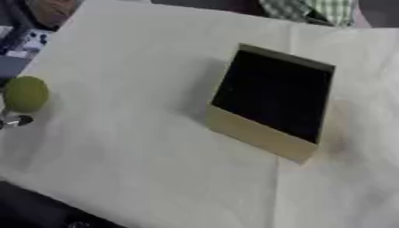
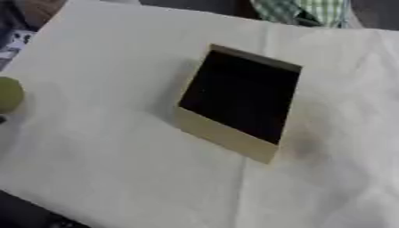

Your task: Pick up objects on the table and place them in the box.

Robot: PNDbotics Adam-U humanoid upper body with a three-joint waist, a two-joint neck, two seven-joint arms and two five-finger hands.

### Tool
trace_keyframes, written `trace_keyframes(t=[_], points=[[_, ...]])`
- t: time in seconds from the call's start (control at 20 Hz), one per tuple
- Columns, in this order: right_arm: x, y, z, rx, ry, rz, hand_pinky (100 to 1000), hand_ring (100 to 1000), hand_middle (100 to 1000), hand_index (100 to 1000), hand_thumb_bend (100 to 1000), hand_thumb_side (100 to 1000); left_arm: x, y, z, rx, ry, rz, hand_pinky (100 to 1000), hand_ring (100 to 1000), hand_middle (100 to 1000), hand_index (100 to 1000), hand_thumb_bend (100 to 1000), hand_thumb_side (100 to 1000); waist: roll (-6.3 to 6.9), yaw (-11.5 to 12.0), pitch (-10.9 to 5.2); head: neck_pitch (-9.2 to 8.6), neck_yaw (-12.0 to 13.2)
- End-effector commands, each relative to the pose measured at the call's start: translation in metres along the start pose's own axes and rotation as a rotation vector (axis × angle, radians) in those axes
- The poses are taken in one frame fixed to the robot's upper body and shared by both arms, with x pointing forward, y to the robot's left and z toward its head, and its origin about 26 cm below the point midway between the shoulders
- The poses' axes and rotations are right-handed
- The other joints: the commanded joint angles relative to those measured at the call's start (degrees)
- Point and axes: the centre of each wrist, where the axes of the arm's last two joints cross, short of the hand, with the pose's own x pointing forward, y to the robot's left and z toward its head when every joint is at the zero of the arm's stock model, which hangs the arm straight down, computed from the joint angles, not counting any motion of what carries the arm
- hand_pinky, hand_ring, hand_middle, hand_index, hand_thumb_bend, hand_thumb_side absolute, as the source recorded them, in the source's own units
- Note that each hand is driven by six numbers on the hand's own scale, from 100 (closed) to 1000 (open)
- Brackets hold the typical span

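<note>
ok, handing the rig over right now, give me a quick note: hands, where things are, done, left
Left hand: only a sliver shows at the left edge, just under the green round object; can't tell whether it is holding it.
Right hand: not in view.
Box: mid-table on the white cloth, open top, interior dark; contents can't be seen.
Done: nothing can be confirmed inside the box.
Left: the green object is still far left of the box and needs to go in. No other loose objects show on the cloth.
</note>
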Motion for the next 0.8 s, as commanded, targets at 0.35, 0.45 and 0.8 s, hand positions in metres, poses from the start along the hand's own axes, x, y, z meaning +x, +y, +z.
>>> trace_keyframes(t=[0.35, 0.45, 0.8], points=[[0.007, -0.001, -0.007, 0.003, -0.035, -0.013, 847, 808, 751, 803, 100, 662, 0.006, 0.018, -0.009, 0.083, 0.012, -0.059, 867, 844, 790, 910, 667, 428, 0.13, -0.18, -0.62, -0.97, -0.05], [0.007, -0.001, -0.007, 0.004, -0.035, -0.014, 848, 808, 751, 803, 100, 663, 0.007, 0.017, -0.012, 0.082, 0.008, -0.052, 862, 839, 784, 907, 664, 428, 0.1, -0.21, -0.54, -0.99, 0.0], [0.007, 0.0, -0.007, 0.003, -0.035, -0.017, 848, 808, 751, 803, 100, 665, 0.011, 0.013, -0.017, 0.079, -0.01, -0.045, 776, 742, 670, 840, 645, 301, 0.0, -0.3, -0.36, -0.98, 0.37]])
